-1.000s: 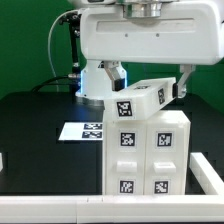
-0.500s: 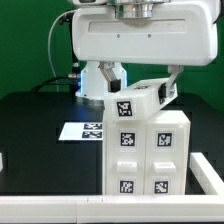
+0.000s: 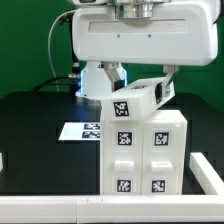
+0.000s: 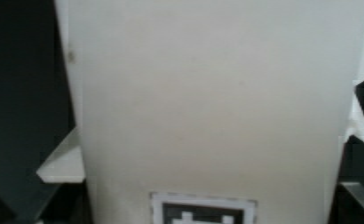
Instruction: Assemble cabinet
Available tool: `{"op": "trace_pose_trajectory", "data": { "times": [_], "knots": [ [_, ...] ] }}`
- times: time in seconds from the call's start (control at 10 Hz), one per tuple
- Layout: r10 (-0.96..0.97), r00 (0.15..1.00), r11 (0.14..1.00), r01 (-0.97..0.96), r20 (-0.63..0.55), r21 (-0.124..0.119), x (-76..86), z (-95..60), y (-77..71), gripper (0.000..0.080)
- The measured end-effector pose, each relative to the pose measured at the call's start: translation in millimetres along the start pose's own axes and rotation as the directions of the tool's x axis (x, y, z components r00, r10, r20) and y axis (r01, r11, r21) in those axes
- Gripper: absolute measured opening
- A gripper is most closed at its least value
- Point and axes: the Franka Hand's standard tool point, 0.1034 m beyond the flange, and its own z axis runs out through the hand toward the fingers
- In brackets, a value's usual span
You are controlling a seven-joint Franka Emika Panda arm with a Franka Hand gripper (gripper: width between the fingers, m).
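The cabinet (image 3: 146, 155) is a tall white box with several square tags on its front, standing on the black table in the middle of the exterior view. My gripper (image 3: 146, 88) is shut on a smaller white tagged block (image 3: 135, 101), held tilted just above the cabinet's top, its low end touching or nearly touching it. One dark finger (image 3: 170, 90) shows at the block's right side. In the wrist view the block (image 4: 197, 110) fills the middle, with a tag (image 4: 207, 211) at its end and dark fingers (image 4: 15, 203) at the sides.
The marker board (image 3: 82, 130) lies on the table to the exterior view's left of the cabinet. A white rail (image 3: 50, 207) runs along the front edge. A white part (image 3: 206, 170) lies at the right. The arm's base (image 3: 95, 82) stands behind.
The arm's head has shifted a little to the exterior view's left. The held block has moved slightly left with it. The cabinet has moved slightly left too.
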Motion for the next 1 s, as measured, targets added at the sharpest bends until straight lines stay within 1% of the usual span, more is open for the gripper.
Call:
{"op": "trace_pose_trajectory", "data": {
  "times": [0.2,0.5,0.6,0.7,0.9,1.0],
  "knots": [
    [0.041,0.999,0.999,-0.041,-0.002,0.002,-1.1,-0.1,-2.5,0.0554],
    [0.18,0.984,0.984,-0.18,-0.001,0.002,-4.4,0.3,-6.6,0.0557],
    [0.314,0.949,0.949,-0.314,0.008,0.018,-5.0,0.5,-9.0,0.0557],
    [0.402,0.915,0.915,-0.403,0.016,0.026,-5.3,0.6,-10.6,0.0557],
    [0.492,0.87,0.87,-0.493,0.02,0.025,-5.6,0.7,-11.0,0.0557],
    [0.559,0.829,0.828,-0.56,0.022,0.024,-5.8,0.8,-11.2,0.0557]
  ]
}}
